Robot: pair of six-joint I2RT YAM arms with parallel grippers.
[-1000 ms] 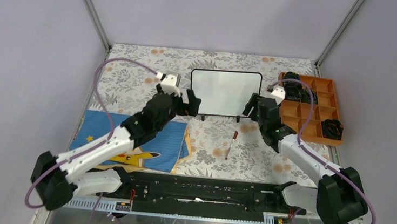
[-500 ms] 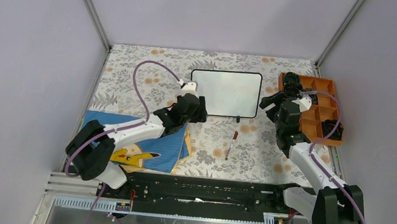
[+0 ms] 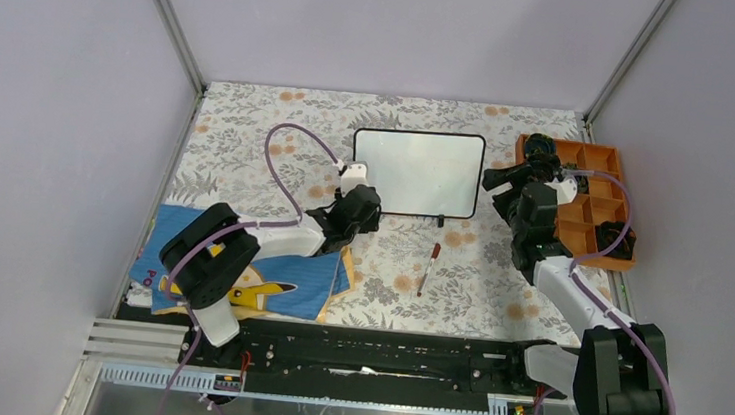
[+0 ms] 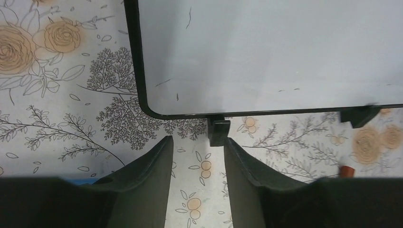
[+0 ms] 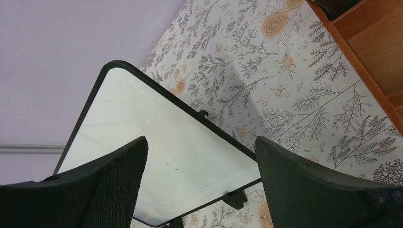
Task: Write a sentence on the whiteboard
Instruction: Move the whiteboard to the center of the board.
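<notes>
— What is the whiteboard (image 3: 416, 172) looking like right now?

— It is sitting toward the far middle of the flowered tablecloth (image 3: 248, 147). It is a small white rectangle with a thin black frame and rounded corners. Two small black feet are sticking out along its near edge. The writing surface is showing plain white, with only a few tiny dark flecks near its left side and lower edge.

— And where are the arms standing?

— One on each side of it. The left gripper (image 4: 197, 180) is hanging just off the board's near left corner and pointing at it. Its two dark fingers are standing a little apart, with tablecloth showing in the gap. One black foot (image 4: 218, 132) is lying just beyond that gap, untouched. The right gripper (image 5: 199, 190) is hovering beside the board's right edge, its fingers spread wide and the board showing through the open gap.

— Anything else lying around?

— A marker (image 3: 428, 266) with a red end is lying on the cloth in front of the board, near its right foot but apart from it, between the two arms. An orange compartment tray (image 3: 590, 147) is sitting to the right, behind the right arm, with dark items in some compartments. A blue cloth (image 3: 297, 282) with a yellow cartoon figure is lying at the near left, under the left arm
</notes>
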